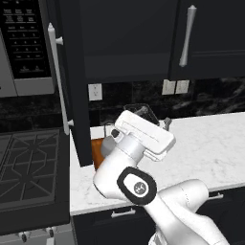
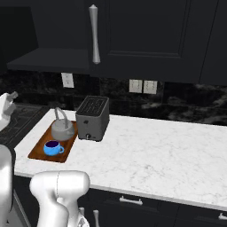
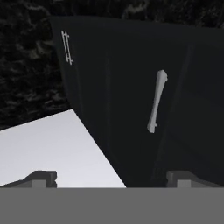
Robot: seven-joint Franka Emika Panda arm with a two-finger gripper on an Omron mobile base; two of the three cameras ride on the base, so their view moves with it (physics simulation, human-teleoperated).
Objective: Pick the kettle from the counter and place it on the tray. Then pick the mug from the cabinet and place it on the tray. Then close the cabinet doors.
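Sitting on the flat reddish-brown wooden tray (image 2: 42, 148) at the left end of the white marble-look desk (image 2: 146, 155), the squat grey metal kettle (image 2: 62, 129) with its arched wire handle occupies the tray's far part, and the small bright blue mug (image 2: 53, 147) with a dark inside stands just in front of it, nearer the desk edge. A boxy dark grey toaster (image 2: 93, 117) stands just beside the tray on its right, close to the kettle.

In the left base view the white arm is folded low over the desk, its hand in front of the toaster. One tall dark navy-black panelled door (image 1: 74, 86) of the wall cabinet stands swung out edge-on over the desk's left end, its long light grey bar handle (image 1: 58, 81) facing the grey microwave (image 1: 24, 48); the other door (image 1: 210, 38) lies flush, its handle upright.

In the hand view the gripper (image 3: 111, 179) is open, both dark fingertips (image 3: 41, 178) spread wide with nothing between them, facing a dark door panel with a grey bar handle.
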